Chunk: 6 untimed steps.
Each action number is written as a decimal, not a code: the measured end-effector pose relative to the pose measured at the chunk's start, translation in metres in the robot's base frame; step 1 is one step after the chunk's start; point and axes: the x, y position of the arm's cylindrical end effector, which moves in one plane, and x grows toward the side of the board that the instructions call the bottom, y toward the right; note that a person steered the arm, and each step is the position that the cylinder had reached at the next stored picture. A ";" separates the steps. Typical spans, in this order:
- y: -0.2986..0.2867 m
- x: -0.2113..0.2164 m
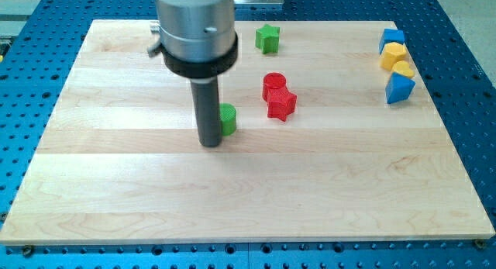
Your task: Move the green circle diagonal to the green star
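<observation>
The green circle point(228, 118) lies on the wooden board point(116, 184) left of centre, partly hidden by my rod. My tip point(210, 143) touches the board at the circle's left side, against it or very nearly so. The green star point(267, 38) sits near the view's top, above and to the right of the circle, well apart from it.
A red circle point(273, 85) and a red star point(281, 104) sit together just right of the green circle. At the view's top right stand a blue block point(392, 38), a yellow block point(392, 56), a yellow heart-like block point(402, 69) and a blue triangle point(399, 88).
</observation>
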 end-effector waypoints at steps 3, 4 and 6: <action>0.036 -0.027; 0.043 0.003; 0.087 -0.047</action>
